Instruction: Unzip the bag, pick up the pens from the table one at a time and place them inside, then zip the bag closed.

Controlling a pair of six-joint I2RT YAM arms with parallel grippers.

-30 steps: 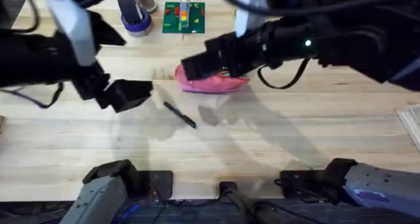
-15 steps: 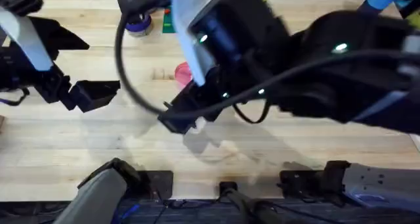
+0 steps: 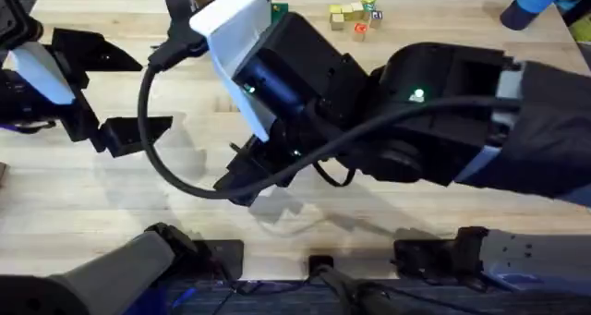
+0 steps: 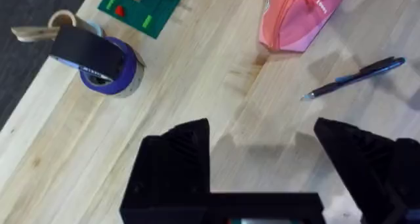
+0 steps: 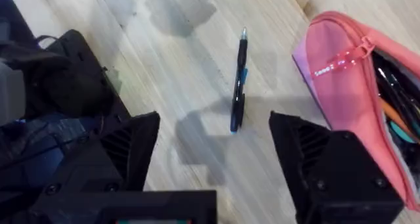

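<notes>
Looking down, I see the pink bag point(image 5: 348, 73) unzipped on the table point(image 5: 190, 66), pens showing inside. 1 dark pen point(image 5: 239, 79) lies just beside it. My left gripper point(image 4: 262, 142) and right gripper point(image 5: 213, 142) both hang open and empty.

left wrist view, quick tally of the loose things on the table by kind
pink bag: 1
pen lying on the table: 1
purple tape roll: 1
green board with coloured blocks: 1
cup with wooden sticks: 1
total: 5
</notes>
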